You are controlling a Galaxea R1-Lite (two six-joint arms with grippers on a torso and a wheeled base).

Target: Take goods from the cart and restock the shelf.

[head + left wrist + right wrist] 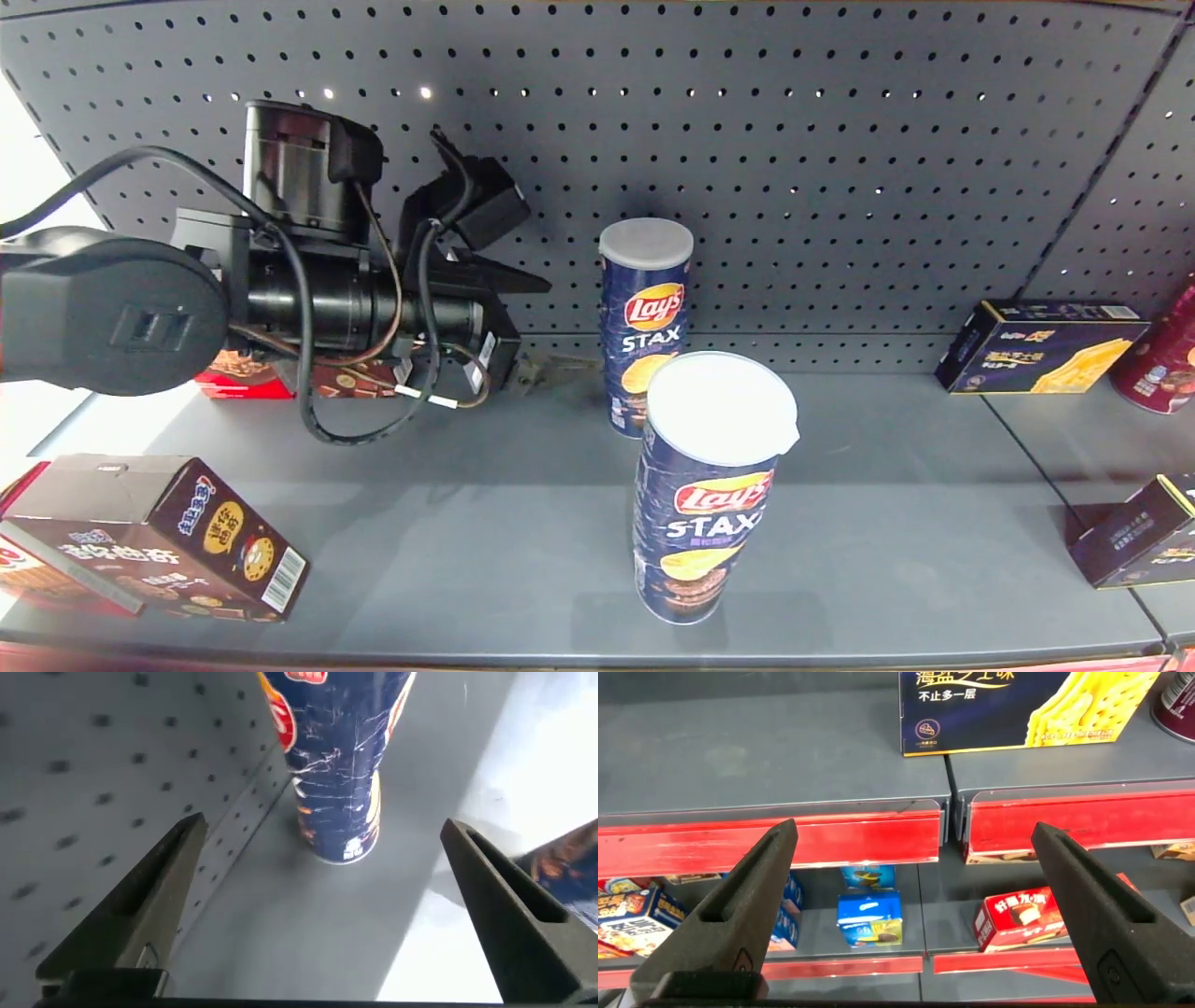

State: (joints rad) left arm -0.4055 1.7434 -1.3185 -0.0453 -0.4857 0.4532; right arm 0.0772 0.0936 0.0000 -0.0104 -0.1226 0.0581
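Rear chip can [645, 317] faces level left gripper [549, 322], jaws apart.

A brown rectangular cardboard biscuit box [154, 537] is laid well apart from the left gripper [541, 327], toward the front edge. A flat red carton [233, 385] is seen near that gripper, partly hidden. A dark blue cardboard box [1022, 709] printed with yellow wafers is set just beyond the right gripper [915, 829].

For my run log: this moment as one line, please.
left claw: open, facing rear blue cylindrical chip can | right claw: open | front can: upright on grey shelf
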